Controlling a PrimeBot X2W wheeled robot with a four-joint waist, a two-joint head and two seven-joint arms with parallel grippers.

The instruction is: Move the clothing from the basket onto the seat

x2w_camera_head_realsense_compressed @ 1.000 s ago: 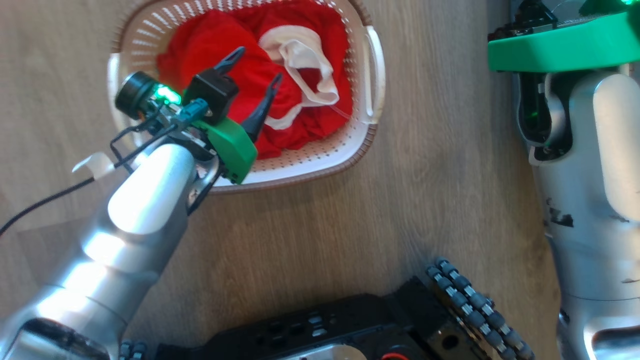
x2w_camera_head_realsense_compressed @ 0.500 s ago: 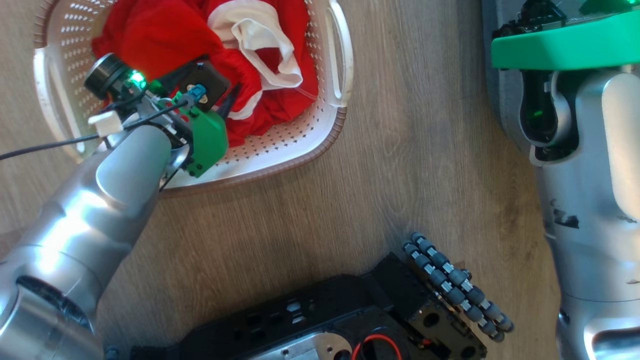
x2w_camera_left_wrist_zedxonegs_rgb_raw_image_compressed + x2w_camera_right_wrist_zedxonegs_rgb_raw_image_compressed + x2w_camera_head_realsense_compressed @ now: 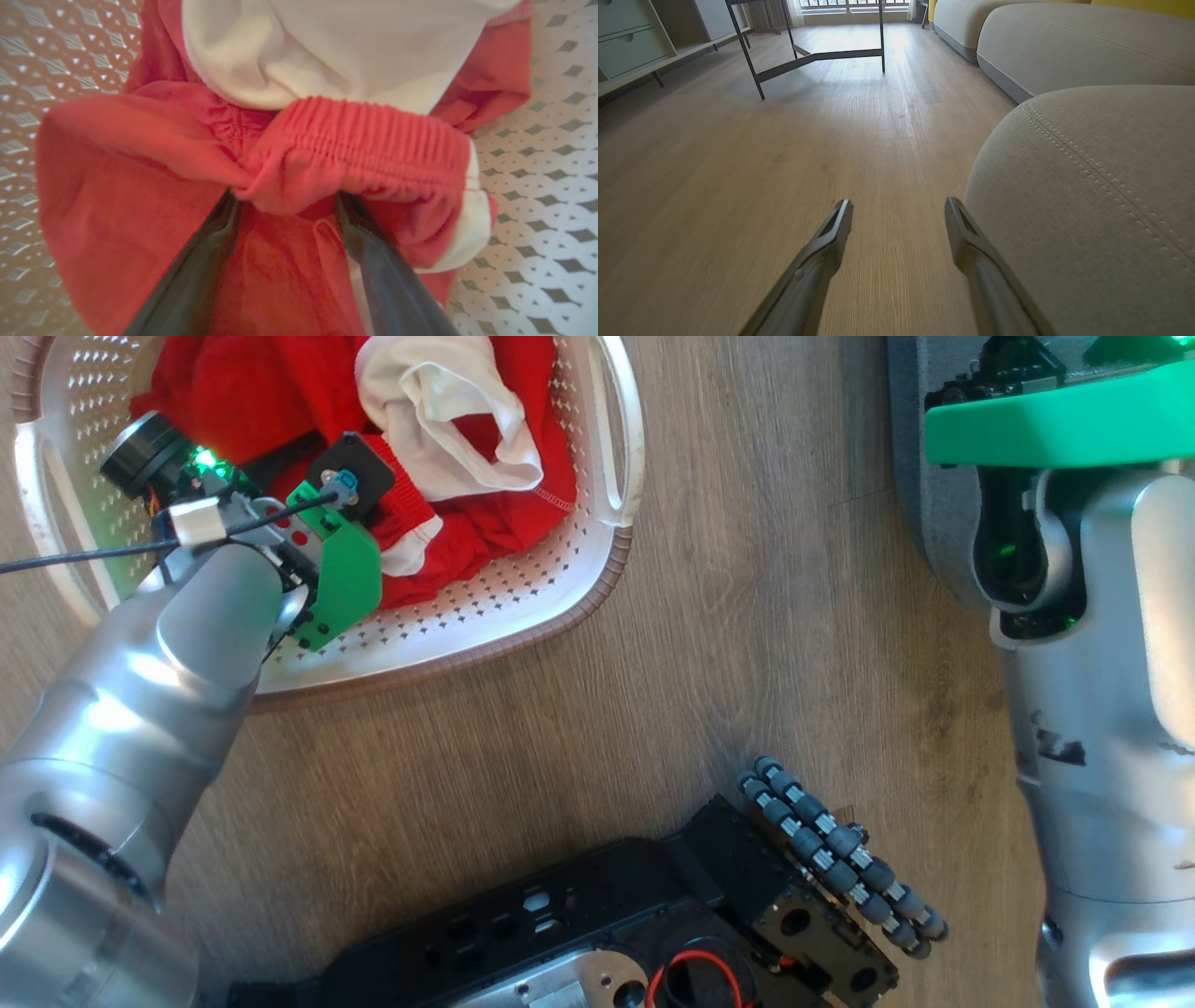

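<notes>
Left pincer [image 3: 285, 198]: down in the pile now, dark fingers [image 3: 201, 261] spread wide with a red bunch between them, tips tucked under a ribbed waistband fold [image 3: 364, 140] (not clamped yet, going by the gap).
Change: a second ago hovering above the fabric, now sunk into it; basket's shift in the head view probably just camera movement.
Clothing [image 3: 233, 392]: all of it in the basket [image 3: 523, 602] on the wood floor [image 3: 747, 616].
Right pincer [image 3: 899, 210]: wide, nothing in it, low over the floor just beside the seat [image 3: 1087, 196].
Meaning: grab set up, squeeze and lift next, nothing moved over so far.
</notes>
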